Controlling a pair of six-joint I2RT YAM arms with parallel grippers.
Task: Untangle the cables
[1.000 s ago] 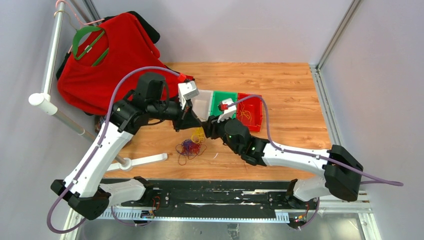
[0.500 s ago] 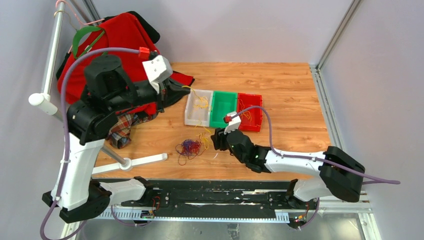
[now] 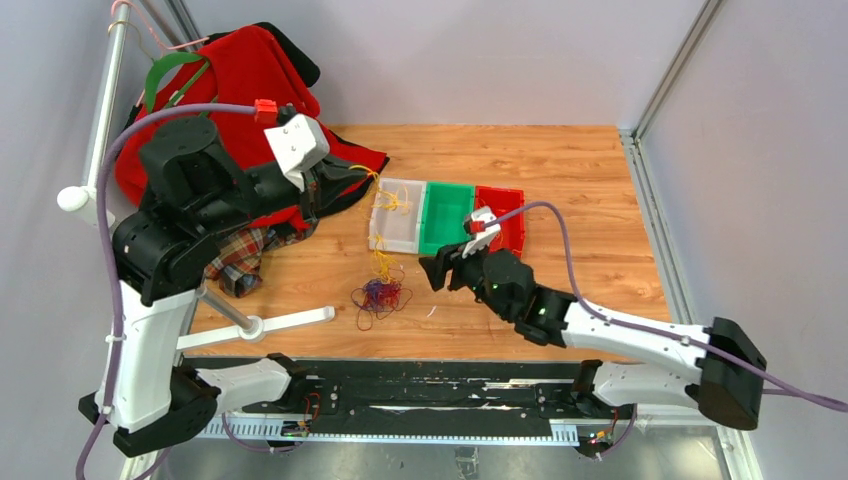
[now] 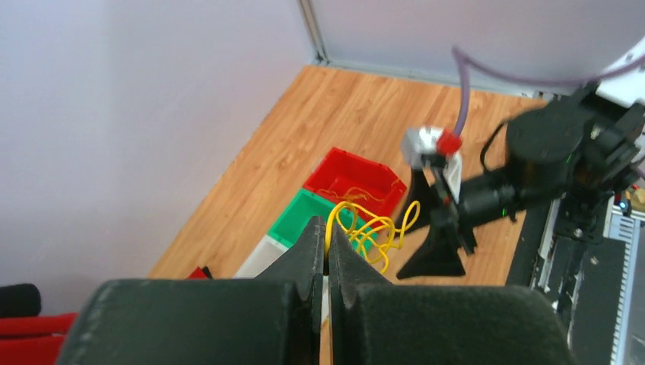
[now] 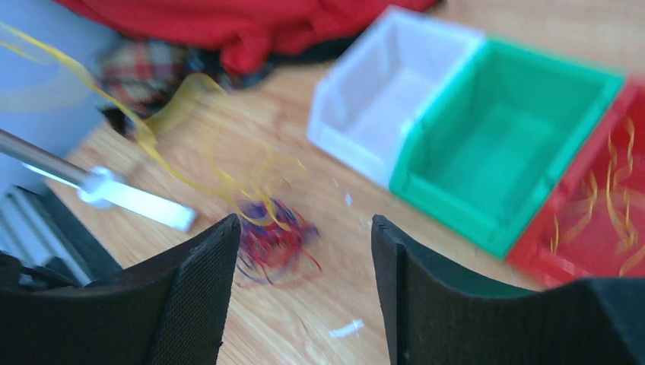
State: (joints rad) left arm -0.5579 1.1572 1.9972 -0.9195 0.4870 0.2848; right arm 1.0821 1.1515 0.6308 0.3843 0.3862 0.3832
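Left jaws: clenched on a thin, curly yellow-orange wire, held high above the wooden bench.
Yellow-orange wire: runs from my left jaws down past the white plastic bin to the heap below.
Heap: a small tangle of dark red and purple-black wires on the bench, just ahead of my right jaws.
Right jaws: released, spread wide, well above the bench, gripping nothing.
Bins: the green plastic bin and red plastic bin sit beyond my right jaws; loose yellow-orange strands lie in the red one.
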